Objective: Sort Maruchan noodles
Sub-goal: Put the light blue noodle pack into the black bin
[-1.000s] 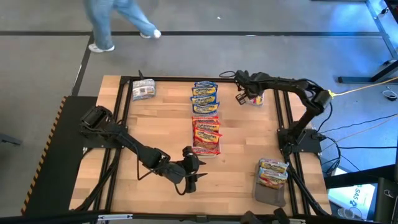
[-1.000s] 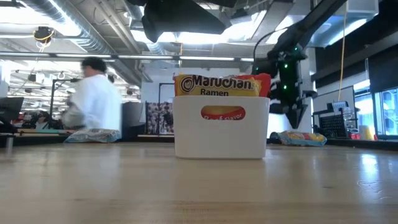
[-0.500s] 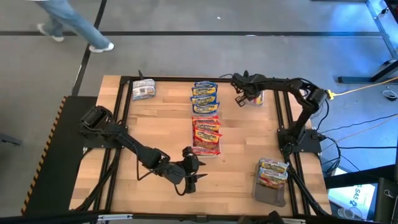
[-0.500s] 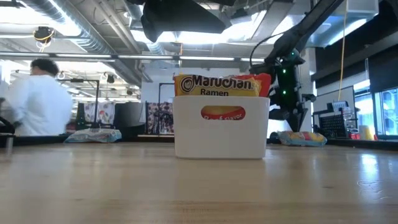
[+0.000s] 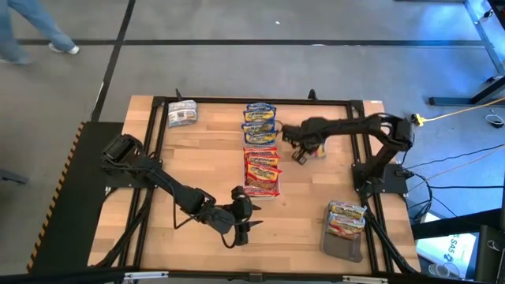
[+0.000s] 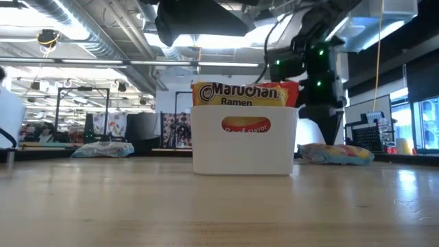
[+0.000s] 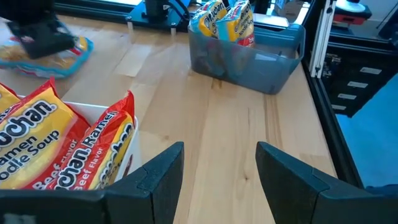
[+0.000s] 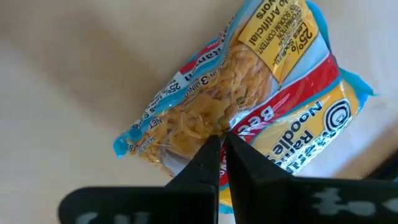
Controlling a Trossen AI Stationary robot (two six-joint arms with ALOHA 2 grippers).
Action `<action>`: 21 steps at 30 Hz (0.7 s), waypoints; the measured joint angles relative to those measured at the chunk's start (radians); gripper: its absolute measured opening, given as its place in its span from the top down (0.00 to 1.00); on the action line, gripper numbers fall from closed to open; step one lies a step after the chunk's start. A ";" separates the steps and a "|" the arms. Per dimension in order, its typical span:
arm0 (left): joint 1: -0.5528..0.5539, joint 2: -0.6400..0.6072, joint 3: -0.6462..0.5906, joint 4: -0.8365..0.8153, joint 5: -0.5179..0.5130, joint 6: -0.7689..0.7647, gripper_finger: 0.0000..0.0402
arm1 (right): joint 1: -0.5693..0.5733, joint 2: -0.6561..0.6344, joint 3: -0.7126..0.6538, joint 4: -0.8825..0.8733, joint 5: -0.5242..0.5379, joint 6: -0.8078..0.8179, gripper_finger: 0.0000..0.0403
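Your right gripper (image 5: 299,155), clenched shut, holds the blue packet (image 8: 249,106); next, spread it to release the packet. Left gripper (image 5: 245,211) waits released.

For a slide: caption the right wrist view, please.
Shut right gripper holding a blue-yellow Maruchan packet over the wooden table.

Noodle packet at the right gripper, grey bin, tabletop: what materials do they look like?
Noodle packet: thin glossy plastic film, crinkled, with a clear window showing the noodles. Grey bin: likely moulded plastic, smooth and translucent, as its contents show dimly through the wall. Tabletop: light wood, probably sealed butcher block, with visible plank seams and grain.
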 joint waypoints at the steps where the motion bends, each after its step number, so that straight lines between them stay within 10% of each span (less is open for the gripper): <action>1: -0.001 0.000 0.000 0.000 0.000 0.000 0.52 | 0.035 -0.002 0.000 -0.002 -0.005 0.009 0.99; 21: -0.048 -0.014 0.001 0.034 0.105 -0.057 0.52 | 0.683 -0.042 -0.079 0.076 0.017 0.405 0.99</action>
